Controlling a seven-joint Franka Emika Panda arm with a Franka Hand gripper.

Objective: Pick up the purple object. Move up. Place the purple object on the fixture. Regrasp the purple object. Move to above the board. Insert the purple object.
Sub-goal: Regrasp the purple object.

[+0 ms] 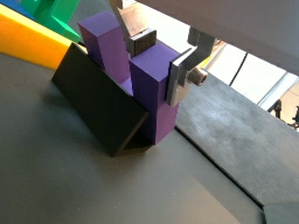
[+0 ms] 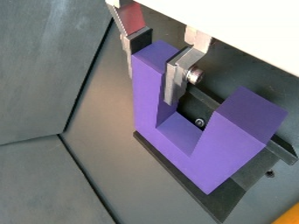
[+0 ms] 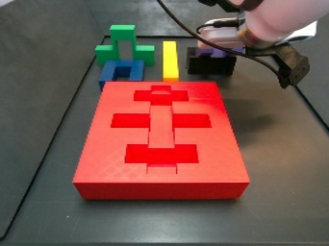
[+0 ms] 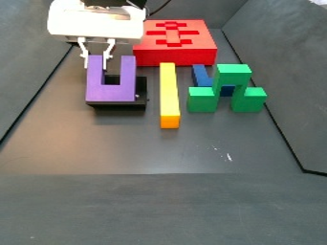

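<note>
1. Violet-purple plastic U-shaped block (image 2: 187,122) seated on the dark black-olive fixture (image 1: 100,101), prongs upward, low bar down on the fixture's top: parked there, by the look of it, for a fresh grip in a better orientation.
2. Silver-plated end effector (image 2: 158,54) straddling one prong of the purple block in both wrist views, fingers (image 2: 176,74) flat against or just off the prong faces; impossible to tell whether clamped or merely close. Probably the regrasp step, with the second prong left free.
3. In a side view, same end effector (image 4: 107,48) directly above the purple block (image 4: 110,80), with the fixture (image 4: 121,102) on the dark tabletop (image 4: 153,182).
4. Just beside: long yellow bar (image 4: 167,94), then blue block (image 4: 201,77) and green arch-shaped block (image 4: 228,89), all untouched.
5. Farthest: thick red rectangular board (image 4: 179,36) with recessed cut-outs, waiting for insertion; only slightly apart from the fixture.
</note>
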